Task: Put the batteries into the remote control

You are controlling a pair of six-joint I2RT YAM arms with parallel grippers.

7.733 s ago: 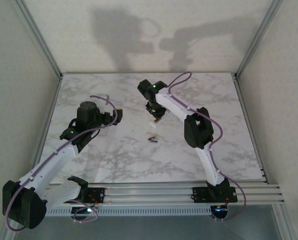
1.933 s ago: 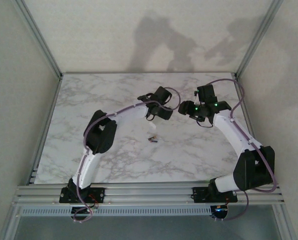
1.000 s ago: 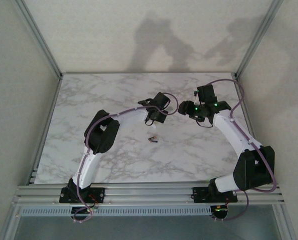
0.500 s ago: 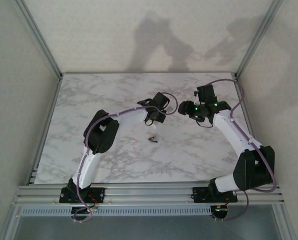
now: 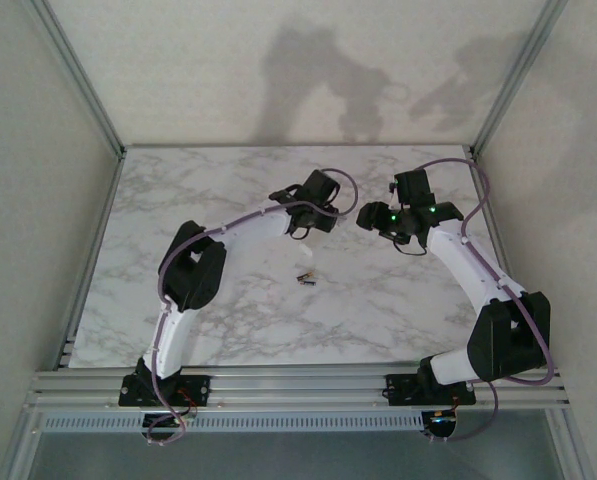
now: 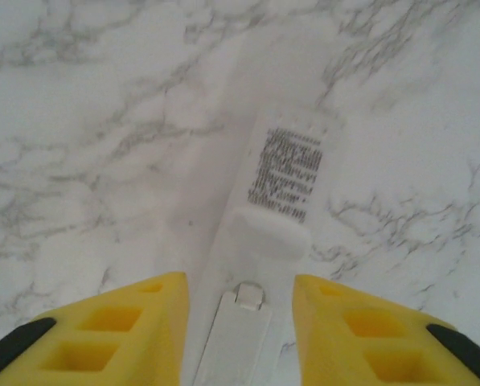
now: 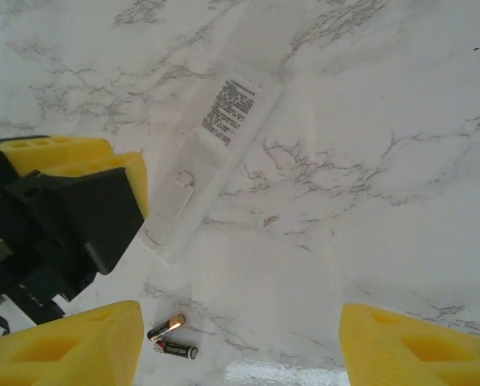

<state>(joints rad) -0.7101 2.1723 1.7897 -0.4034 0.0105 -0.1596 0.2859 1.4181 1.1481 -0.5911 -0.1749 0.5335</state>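
Observation:
The remote control (image 6: 265, 241) is a slim white bar lying face down on the marble, its battery cover and latch (image 6: 248, 297) facing up. My left gripper (image 6: 240, 322) hangs open just over it, a yellow finger (image 6: 119, 330) on each side and neither touching. In the right wrist view the remote control (image 7: 211, 161) lies aslant beside the left gripper (image 7: 71, 201). The two batteries (image 7: 169, 338) lie loose on the table close to its near end, seen from above as a small dark pair (image 5: 305, 278). My right gripper (image 7: 240, 354) is open, high up and holding nothing.
The marble tabletop (image 5: 218, 310) has free room all round. Metal frame posts (image 5: 78, 80) and plain walls enclose it. From above, the left gripper (image 5: 313, 212) and right gripper (image 5: 366, 216) face each other near the table's far middle.
My left gripper has moved across and down to over the remote, its jaws closer together than before. The right arm has risen and drawn away to the right, its gripper opening wider.

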